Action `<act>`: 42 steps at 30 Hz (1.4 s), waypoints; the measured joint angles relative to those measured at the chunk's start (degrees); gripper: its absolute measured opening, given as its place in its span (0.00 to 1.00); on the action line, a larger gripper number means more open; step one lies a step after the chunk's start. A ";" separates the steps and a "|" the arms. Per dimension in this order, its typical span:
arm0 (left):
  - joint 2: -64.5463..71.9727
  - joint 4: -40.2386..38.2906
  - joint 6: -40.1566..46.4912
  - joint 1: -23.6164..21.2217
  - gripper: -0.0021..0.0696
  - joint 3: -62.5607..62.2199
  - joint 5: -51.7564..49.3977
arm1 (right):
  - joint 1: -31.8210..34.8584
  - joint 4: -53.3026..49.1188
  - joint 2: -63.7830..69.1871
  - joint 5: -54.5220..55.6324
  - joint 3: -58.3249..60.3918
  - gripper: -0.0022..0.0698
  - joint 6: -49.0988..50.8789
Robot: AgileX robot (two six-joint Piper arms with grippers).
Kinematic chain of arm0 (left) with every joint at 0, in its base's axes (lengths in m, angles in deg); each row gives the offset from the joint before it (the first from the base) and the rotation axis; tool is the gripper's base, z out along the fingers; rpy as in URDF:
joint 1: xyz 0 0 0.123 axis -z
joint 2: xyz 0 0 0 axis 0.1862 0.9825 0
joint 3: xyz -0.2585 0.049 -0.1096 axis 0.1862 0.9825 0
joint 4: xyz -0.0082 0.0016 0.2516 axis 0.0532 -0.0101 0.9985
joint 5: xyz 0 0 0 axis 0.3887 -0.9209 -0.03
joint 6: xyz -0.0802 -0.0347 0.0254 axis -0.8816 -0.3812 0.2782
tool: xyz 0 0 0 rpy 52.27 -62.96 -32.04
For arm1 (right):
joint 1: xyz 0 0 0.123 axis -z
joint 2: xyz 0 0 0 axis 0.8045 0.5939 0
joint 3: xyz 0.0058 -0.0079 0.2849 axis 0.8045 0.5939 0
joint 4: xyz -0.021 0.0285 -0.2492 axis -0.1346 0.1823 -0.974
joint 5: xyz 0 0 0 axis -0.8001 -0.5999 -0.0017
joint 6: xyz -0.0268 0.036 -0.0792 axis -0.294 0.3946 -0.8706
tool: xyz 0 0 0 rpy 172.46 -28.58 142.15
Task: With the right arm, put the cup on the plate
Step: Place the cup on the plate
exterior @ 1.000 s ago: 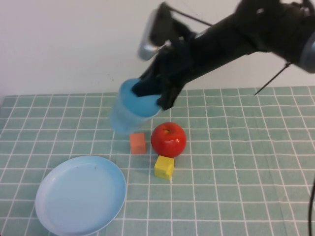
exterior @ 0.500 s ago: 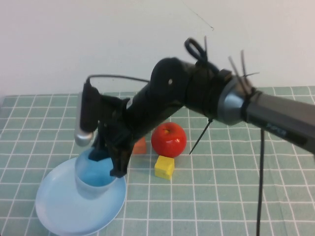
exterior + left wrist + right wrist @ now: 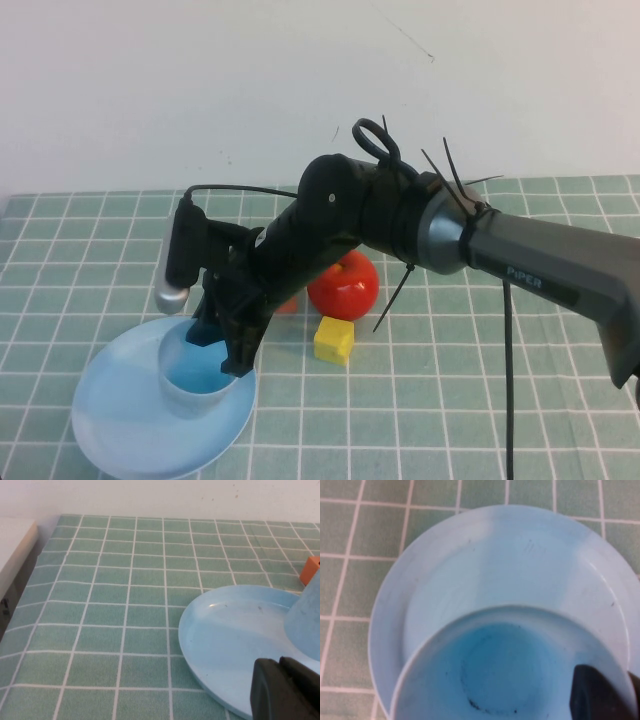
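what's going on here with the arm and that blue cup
The right gripper is shut on the rim of the light blue cup, holding it upright over the light blue plate, at or just above its surface. A red apple and a yellow block sit beside it on the checked cloth. The left gripper waits near the plate's edge.

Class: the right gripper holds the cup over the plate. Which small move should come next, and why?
Probably open the right gripper and let go. It is shut on the rim of the cup, which stands upright on the plate, well inside its rim, so the placing looks done. The left gripper waits beside the plate.
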State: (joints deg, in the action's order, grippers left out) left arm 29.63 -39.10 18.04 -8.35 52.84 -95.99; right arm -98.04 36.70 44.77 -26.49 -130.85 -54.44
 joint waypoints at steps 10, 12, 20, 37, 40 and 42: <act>0.00 0.00 -0.11 0.00 0.03 0.00 0.00 | 0.00 2.67 0.00 3.96 0.00 0.07 0.09; 0.00 0.00 -0.11 0.00 0.03 0.00 0.00 | 0.00 2.77 0.00 4.81 0.00 0.07 0.09; 0.00 0.00 -0.11 0.00 0.03 0.00 0.00 | 0.00 3.03 2.82 5.01 0.00 0.07 0.09; 0.00 0.00 -0.01 0.00 0.03 0.00 0.00 | 0.00 5.05 3.34 5.05 -0.04 0.29 0.40; 0.00 0.00 -0.01 0.00 0.03 0.00 0.00 | 0.00 6.15 3.34 4.50 -0.04 0.41 0.40; 0.00 0.00 -0.01 0.00 0.03 0.00 0.00 | 0.00 6.27 3.34 3.65 -0.04 0.45 0.40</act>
State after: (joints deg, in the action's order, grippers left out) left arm 29.63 -39.10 18.03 -8.35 52.84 -95.99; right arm -98.04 42.97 48.11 -22.85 -130.89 -54.04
